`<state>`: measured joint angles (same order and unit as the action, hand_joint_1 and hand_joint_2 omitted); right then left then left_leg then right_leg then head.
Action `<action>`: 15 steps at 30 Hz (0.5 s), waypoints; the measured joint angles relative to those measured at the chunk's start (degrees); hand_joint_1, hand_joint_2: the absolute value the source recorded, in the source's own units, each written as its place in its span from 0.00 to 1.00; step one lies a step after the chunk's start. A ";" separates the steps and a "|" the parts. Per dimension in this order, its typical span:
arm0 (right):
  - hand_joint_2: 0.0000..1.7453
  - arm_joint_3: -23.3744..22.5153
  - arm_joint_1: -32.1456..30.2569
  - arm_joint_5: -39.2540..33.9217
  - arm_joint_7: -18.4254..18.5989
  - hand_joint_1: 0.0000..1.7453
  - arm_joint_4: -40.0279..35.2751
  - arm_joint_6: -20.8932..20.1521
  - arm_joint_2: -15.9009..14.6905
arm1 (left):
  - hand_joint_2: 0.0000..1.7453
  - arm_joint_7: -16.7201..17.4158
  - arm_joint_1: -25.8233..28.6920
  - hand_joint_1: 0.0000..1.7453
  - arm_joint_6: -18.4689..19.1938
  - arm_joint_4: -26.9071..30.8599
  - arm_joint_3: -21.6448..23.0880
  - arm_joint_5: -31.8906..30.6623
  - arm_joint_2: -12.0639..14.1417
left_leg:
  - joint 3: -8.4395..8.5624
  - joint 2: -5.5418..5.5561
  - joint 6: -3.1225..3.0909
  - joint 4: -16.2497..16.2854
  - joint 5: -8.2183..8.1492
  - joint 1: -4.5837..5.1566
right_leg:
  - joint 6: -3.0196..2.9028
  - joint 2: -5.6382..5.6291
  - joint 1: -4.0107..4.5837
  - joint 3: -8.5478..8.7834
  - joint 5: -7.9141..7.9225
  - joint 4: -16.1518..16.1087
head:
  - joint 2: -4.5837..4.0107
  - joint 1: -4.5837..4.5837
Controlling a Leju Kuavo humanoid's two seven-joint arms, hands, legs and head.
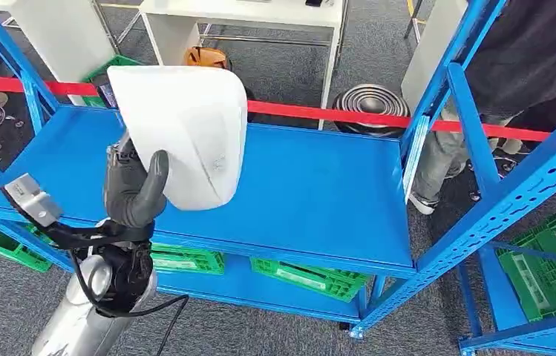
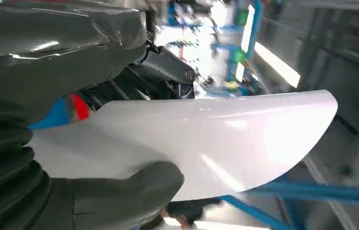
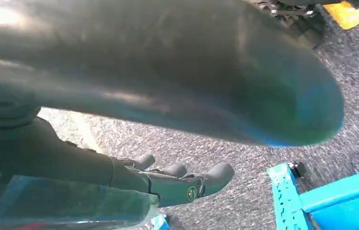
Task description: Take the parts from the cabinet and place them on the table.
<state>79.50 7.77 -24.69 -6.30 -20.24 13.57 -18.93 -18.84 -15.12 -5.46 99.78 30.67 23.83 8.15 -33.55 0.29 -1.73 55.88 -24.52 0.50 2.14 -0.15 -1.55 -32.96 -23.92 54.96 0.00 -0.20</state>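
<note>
White part [image 1: 185, 133] is gripped by the left hand [image 1: 135, 189], lifted clear above the blue cabinet shelf [image 1: 319, 193], left side. Right hand [image 3: 177, 182] hangs empty, fingers loosely apart. Removal done; transfer to the table remains

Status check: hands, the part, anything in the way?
Left hand grips white part, raised above blue shelf. Right hand holds nothing, fingers loosely curled, low over carpet. Person stands close behind the rack.
</note>
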 joint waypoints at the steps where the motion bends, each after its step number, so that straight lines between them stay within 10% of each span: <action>1: 0.00 -0.55 0.00 -0.67 -0.33 0.00 -0.04 0.35 0.29 | 1.00 0.09 0.92 1.00 0.02 0.11 -0.59 -0.46 0.66 | 0.41 -0.01 -0.48 -0.68 0.45 0.02 | 0.28 -0.09 0.23 0.23 0.16 -0.31 | 0.00 0.02; 5: 0.00 -2.89 -0.70 -2.56 -1.31 0.00 -0.02 2.09 1.42 | 1.00 0.19 2.03 1.00 2.40 -0.17 -1.53 -1.25 1.22 | 1.32 -0.21 -0.98 -2.49 1.70 -0.61 | -0.97 0.05 0.15 -5.21 -5.63 11.14 | 0.00 0.07; 7: 0.00 -4.20 -1.37 -3.11 -1.73 0.00 -0.02 2.80 2.06 | 1.00 0.72 2.03 1.00 3.08 -1.09 -1.49 -1.71 1.20 | 1.17 -0.12 -0.89 -2.39 1.70 -0.67 | -0.47 0.07 -0.09 -8.63 -7.81 18.52 | 0.00 0.11; 11: 0.00 -5.73 -1.95 -3.50 -2.01 0.00 -0.02 3.65 2.82 | 1.00 1.20 0.93 1.00 3.28 -2.58 -1.49 -2.03 1.09 | 0.68 -0.07 0.75 -0.67 0.95 -1.33 | 2.70 0.23 -1.57 -1.06 -2.47 4.46 | 0.00 0.11; 15: 0.00 -6.85 -2.23 -3.77 -2.16 0.00 0.02 4.06 3.80 | 1.00 1.42 0.00 1.00 3.43 -3.28 -1.57 -2.05 1.02 | -0.38 -0.15 2.61 1.10 0.26 -1.29 | 0.67 -0.35 -0.82 -0.55 -2.39 3.38 | 0.00 -0.11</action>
<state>72.65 5.55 -28.46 -8.46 -20.22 17.64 -15.13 -17.42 -15.12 -2.03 96.50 29.09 21.77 9.18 -33.94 0.13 0.88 56.98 -24.26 -0.79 2.81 -0.50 -2.37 -33.51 -26.30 58.33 0.00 -0.31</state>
